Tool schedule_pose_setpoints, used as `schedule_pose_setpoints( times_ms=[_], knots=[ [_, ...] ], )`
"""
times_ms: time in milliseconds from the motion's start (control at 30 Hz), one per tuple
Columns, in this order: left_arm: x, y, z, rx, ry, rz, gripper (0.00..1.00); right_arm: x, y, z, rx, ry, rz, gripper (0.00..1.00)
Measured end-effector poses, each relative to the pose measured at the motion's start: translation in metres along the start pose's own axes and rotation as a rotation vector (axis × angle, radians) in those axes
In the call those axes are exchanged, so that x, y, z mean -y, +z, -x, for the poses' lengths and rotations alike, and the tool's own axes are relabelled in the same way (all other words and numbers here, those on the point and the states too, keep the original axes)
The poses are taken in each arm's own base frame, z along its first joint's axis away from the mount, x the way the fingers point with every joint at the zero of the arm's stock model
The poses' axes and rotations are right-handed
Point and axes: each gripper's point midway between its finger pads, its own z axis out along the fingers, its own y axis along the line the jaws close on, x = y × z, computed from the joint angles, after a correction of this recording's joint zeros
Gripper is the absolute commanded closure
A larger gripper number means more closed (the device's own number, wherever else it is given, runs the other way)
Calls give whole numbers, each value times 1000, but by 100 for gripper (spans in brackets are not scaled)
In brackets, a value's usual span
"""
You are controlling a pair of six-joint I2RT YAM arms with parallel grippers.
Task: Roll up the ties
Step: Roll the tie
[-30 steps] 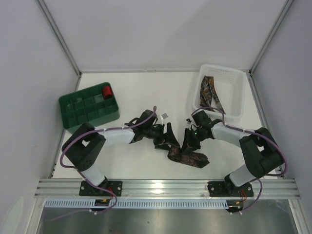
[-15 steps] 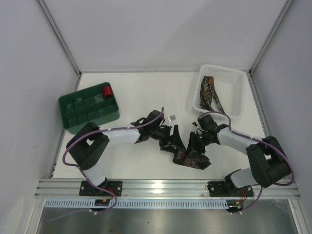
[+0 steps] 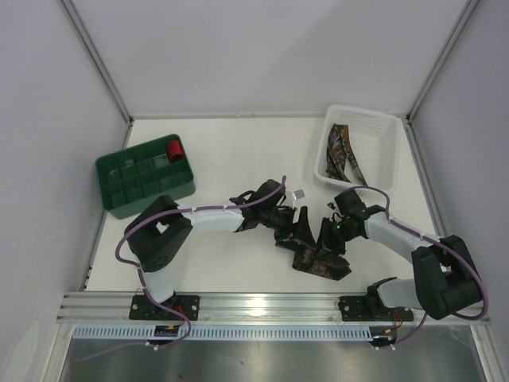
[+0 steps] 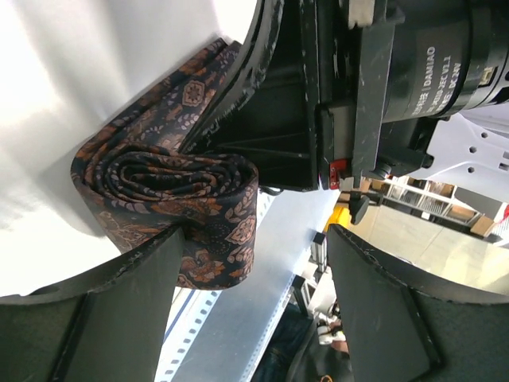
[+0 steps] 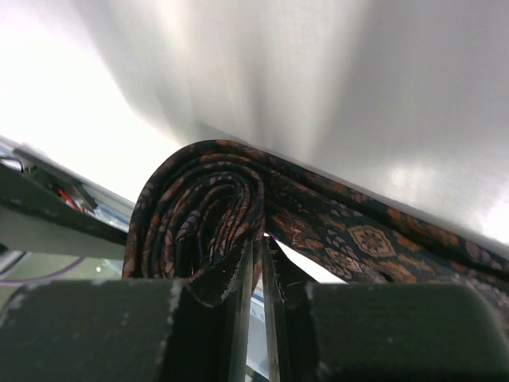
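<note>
Both arms have slid to the right across the counter (image 3: 238, 151) over the last second, and the tie (image 3: 320, 261) has gone with them, now lying a little nearer the right arm's base, near the front edge. My left arm is stretched out further than before.

My left end effector (image 3: 296, 228) has its jaws spread wide. In its wrist view the coiled part of the tie (image 4: 171, 203) rests against one finger (image 4: 119, 302) only, not clamped.

My right end effector (image 3: 328, 237) faces it from the other side with its jaws almost together. Its wrist view shows them pinching a layer at the edge of the coil (image 5: 203, 211), with the unrolled length running off to the right on the counter.

Nothing else has moved. The spare ties (image 3: 342, 151) lie in the white basket (image 3: 390, 155) at the back right. The small red roll (image 3: 174, 148) sits in a back compartment of the green tray (image 3: 127, 191).
</note>
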Motion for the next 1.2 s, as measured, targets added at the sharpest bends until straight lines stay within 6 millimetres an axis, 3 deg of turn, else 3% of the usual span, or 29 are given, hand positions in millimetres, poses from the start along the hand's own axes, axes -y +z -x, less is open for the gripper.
schedule_pose_setpoints(
  times_ms=[767, 1033, 1200],
  knots=[
    [28, 38, -11, -104, 29, 6, 21, 66, -52, -8, 90, 322, -291, 81],
    [36, 38, -11, -98, 58, -18, 13, 60, -69, 5, 133, 336, -271, 78],
    [56, 20, -7, -49, 150, -38, 11, 48, -72, 1, 121, 313, -209, 77]
  ],
)
